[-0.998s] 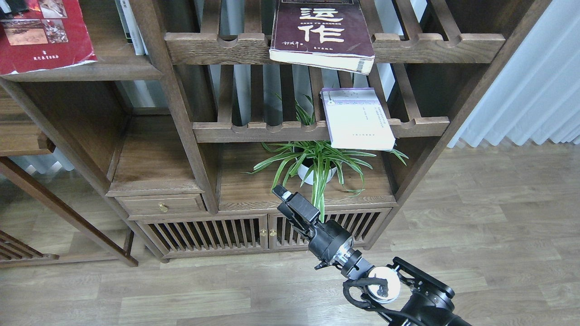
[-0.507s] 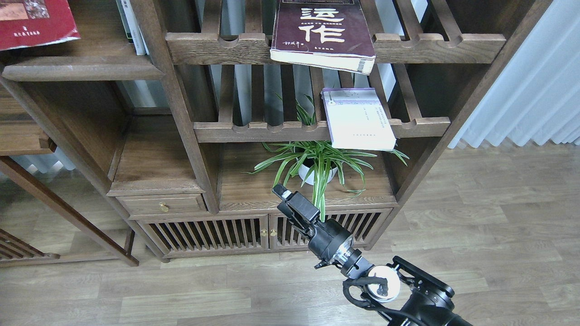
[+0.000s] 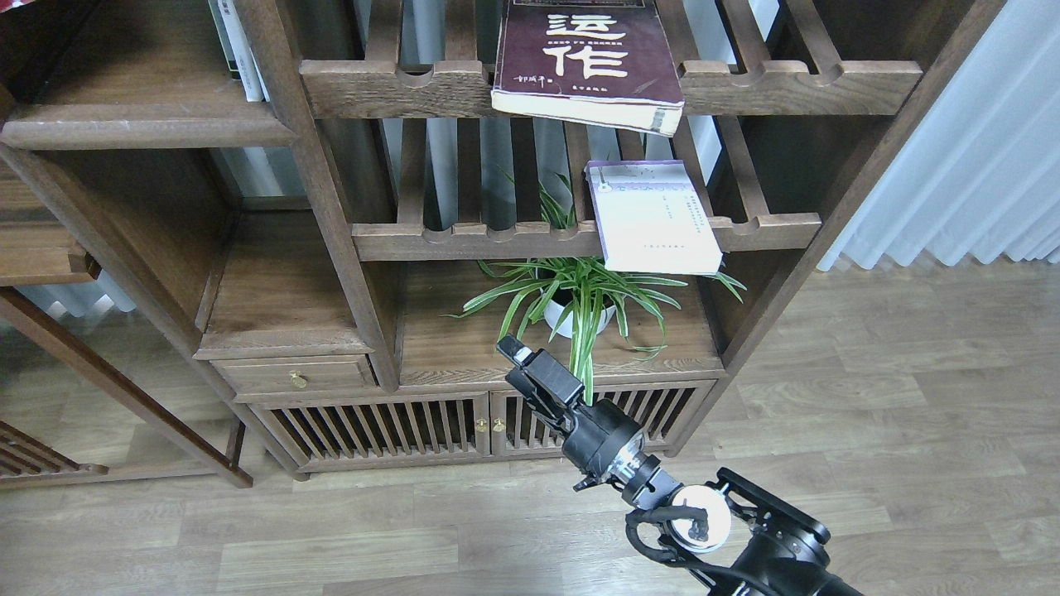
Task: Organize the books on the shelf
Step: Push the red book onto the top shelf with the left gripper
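Meanwhile my right tool point(image 3: 515, 354) hung near the plant point(image 3: 580, 298), grip unreadable; maroon book point(image 3: 588, 62) lay above the pale book point(image 3: 654, 219).

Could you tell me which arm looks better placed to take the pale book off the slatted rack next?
Probably the right: its gripper hangs below the pale book; the left is out of view.

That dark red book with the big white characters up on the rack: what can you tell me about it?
The maroon book is a thick paperback with large white Chinese characters on its cover and smaller white print beneath. It lies flat, cover up, on the upper slatted rack, its near edge jutting out past the notched front rail. Its page edges look yellowed and the near right corner looks worn. Its top runs out of view. The pale book sits on the rack below, apart from it. No tool touches it.
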